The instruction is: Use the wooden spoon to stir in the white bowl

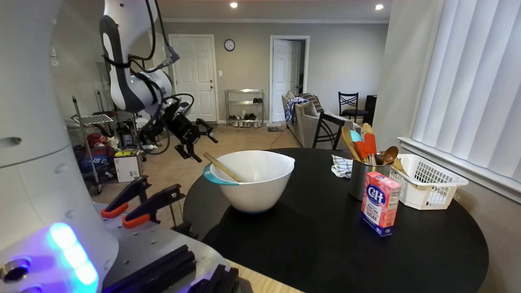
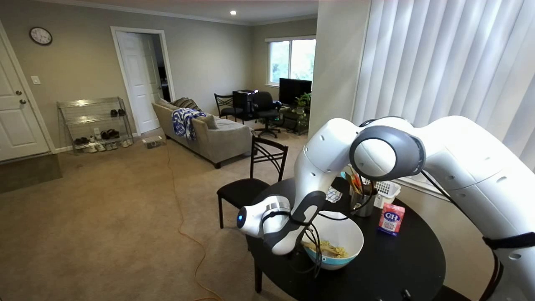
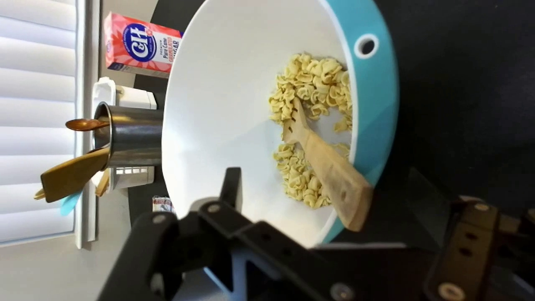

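Observation:
The white bowl point(image 1: 256, 195) stands on the black table, with a teal handle edge on one side. It also shows in an exterior view point(image 2: 355, 238) and the wrist view point(image 3: 221, 92). Yellow pasta point(image 3: 307, 184) lies in its bottom. The wooden spoon point(image 1: 223, 167) leans on the teal edge, its slotted head in the pasta and its handle end sticking out past the rim. In the wrist view the spoon point(image 3: 326, 167) points up between the fingers. My gripper point(image 1: 206, 149) is open and empty, just above and beside the handle end. The arm hides the gripper in an exterior view.
A pink sugar box point(image 1: 381, 203), a metal utensil holder point(image 1: 357, 183) with several utensils, a white slatted basket point(image 1: 423, 199) and a checked cloth point(image 1: 342, 166) stand or lie on the black table point(image 1: 325, 252). A black chair point(image 2: 267, 163) is beside the table.

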